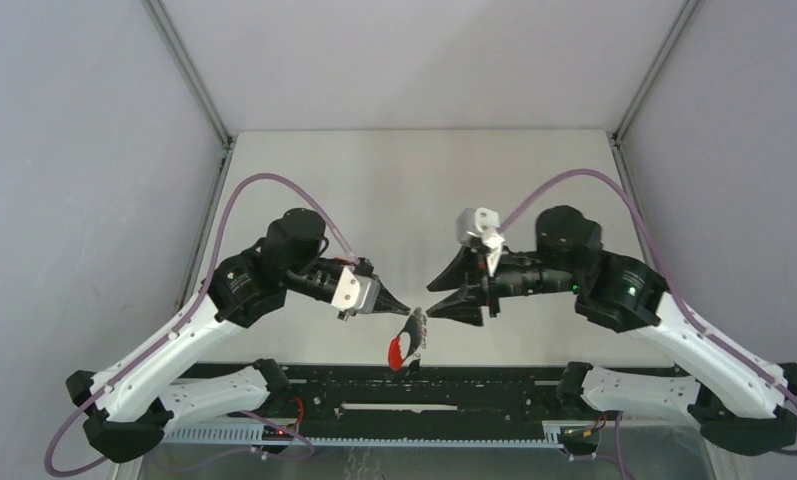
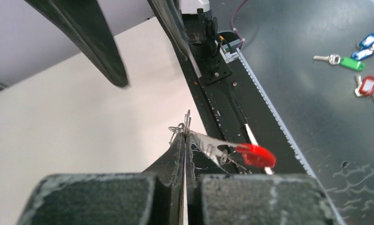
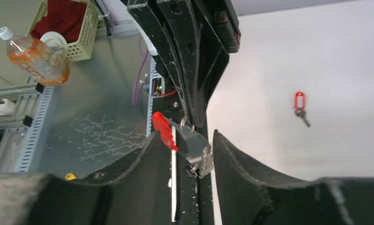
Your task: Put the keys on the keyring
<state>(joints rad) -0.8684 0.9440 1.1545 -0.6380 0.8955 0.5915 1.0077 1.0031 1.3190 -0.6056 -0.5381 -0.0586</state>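
The left hand [image 1: 406, 310] is seen clamped shut on the keyring [image 1: 409, 345] at its row of small wire loops. The red-and-silver loop is thus hung in the air between the two arms, over the near edge of the table [image 1: 394, 180], apparently presented for threading. The left arm is reached inward with the wrist held roughly level. The right hand [image 1: 434, 298] is posed opposite, its jaws partly parted and nothing gripped, with the ring flanked by them. A red-tagged key [image 3: 300, 105] is shown lying flat on the table, well apart.
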